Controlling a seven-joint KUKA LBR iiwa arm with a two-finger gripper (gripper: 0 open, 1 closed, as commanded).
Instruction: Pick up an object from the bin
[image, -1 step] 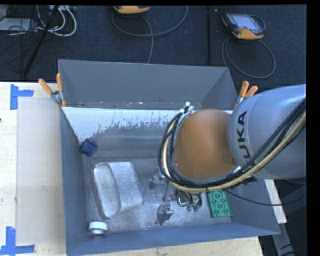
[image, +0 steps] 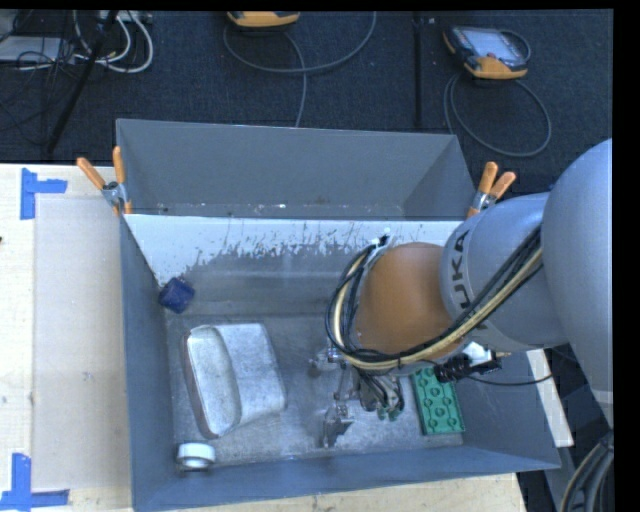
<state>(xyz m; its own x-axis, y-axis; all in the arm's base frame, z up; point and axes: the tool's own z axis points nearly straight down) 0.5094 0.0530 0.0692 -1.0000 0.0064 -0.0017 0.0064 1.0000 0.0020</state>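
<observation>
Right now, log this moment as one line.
arm: in bin from view's right | claw: low over bare floor, centre-front | nearest: green studded brick view-right, grey pad view-left | held: nothing seen

A green studded brick (image: 440, 408) lies flat on the floor of the bin (image: 290, 170), by its right wall.

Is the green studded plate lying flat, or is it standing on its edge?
Lying flat: the green studded plate shows its broad face, with rows of studs facing up.
</observation>
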